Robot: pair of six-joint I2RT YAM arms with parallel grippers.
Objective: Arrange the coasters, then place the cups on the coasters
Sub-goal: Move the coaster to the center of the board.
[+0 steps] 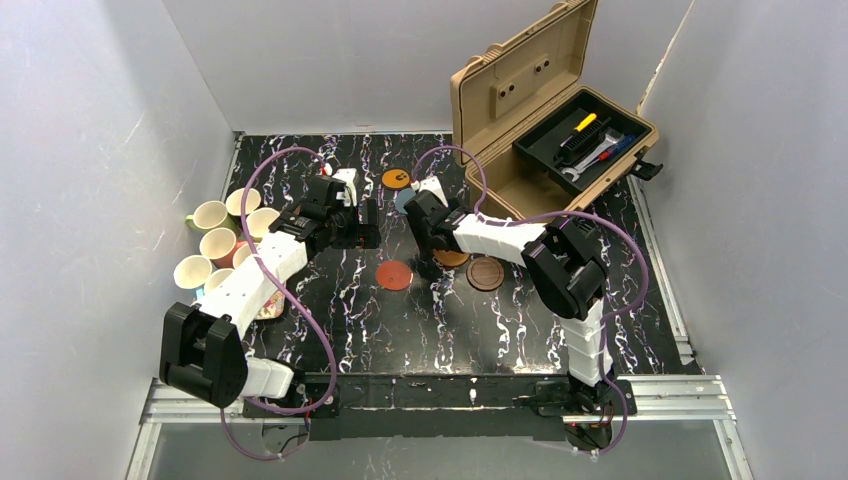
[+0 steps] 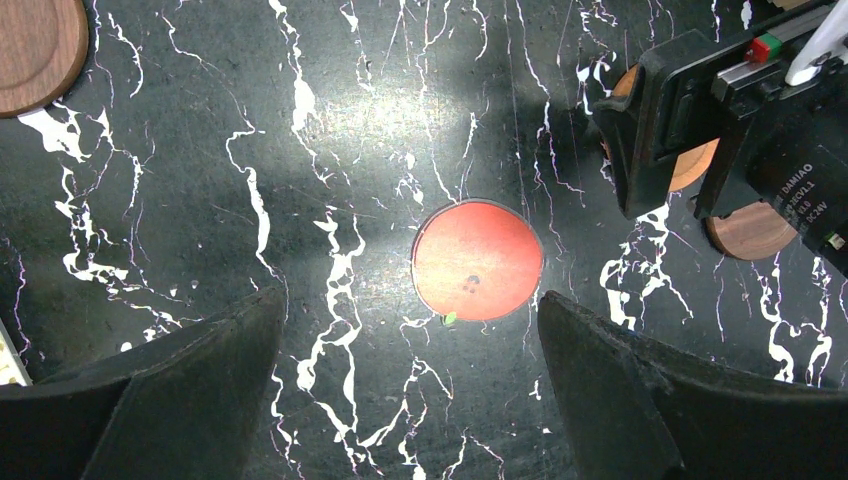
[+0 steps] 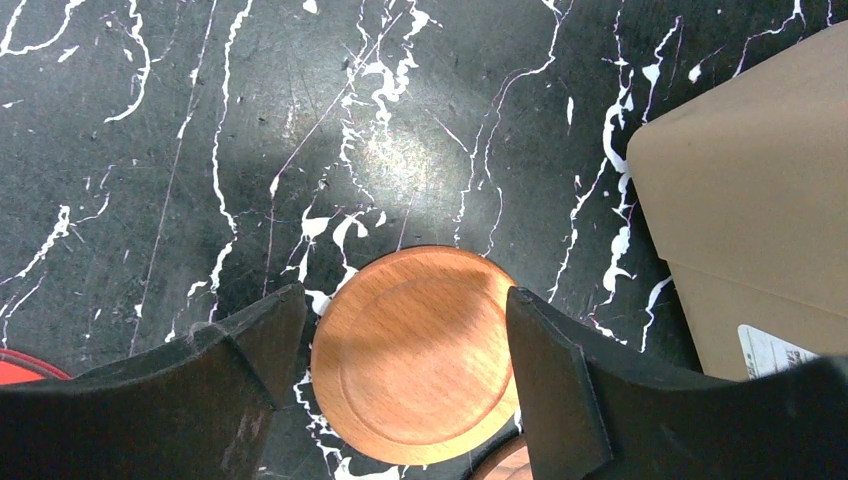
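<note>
A red coaster lies flat on the black marble table, just ahead of my left gripper, which hangs open above the table and holds nothing. My right gripper is open, its fingers flanking an orange-brown wooden coaster that rests on the table. A dark brown coaster lies right beside it. An orange coaster with a dark mark and a grey-blue one lie further back. Several cups with cream insides stand clustered at the left edge.
An open tan tool case with tools in a black tray stands at the back right, close to my right gripper. Another dark brown coaster shows in the left wrist view's upper left corner. White walls enclose the table.
</note>
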